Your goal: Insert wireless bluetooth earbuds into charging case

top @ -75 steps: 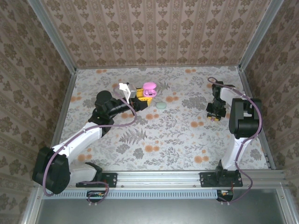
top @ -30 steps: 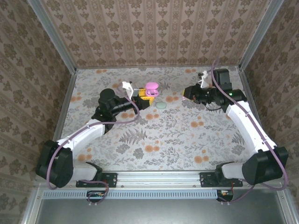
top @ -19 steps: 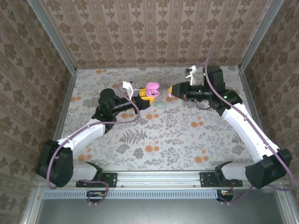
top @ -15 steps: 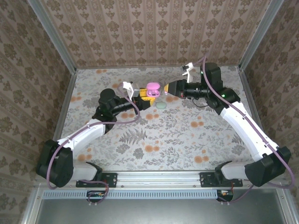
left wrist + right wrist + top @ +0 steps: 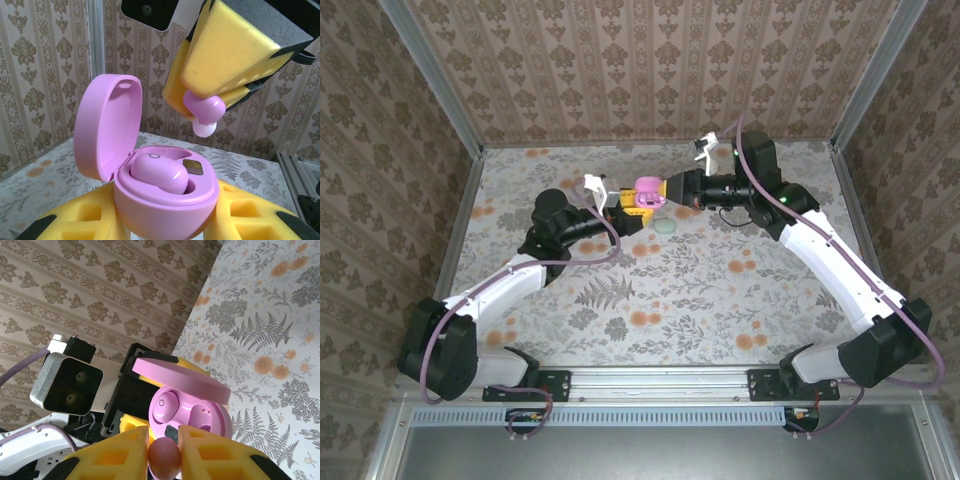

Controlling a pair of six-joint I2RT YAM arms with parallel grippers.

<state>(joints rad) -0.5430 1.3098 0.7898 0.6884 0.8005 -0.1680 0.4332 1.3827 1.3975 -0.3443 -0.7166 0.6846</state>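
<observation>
Pink is the charging case [image 5: 167, 200]. The left gripper [image 5: 626, 208] is squeezed shut on the case, with a yellow finger [image 5: 65, 220] on each side of it. The lid [image 5: 106, 125] of the case stands open, tipped back. The first earbud [image 5: 159, 172], pink too, sits down inside the case.

The right gripper [image 5: 164, 452] is almost closed and pinches the second earbud [image 5: 204, 112] between its own yellow pads. This earbud hangs just above the open case, very near it but not touching.

A small pale green round thing [image 5: 665, 226] lies on the flowery table [image 5: 720, 290], just beside the case.
</observation>
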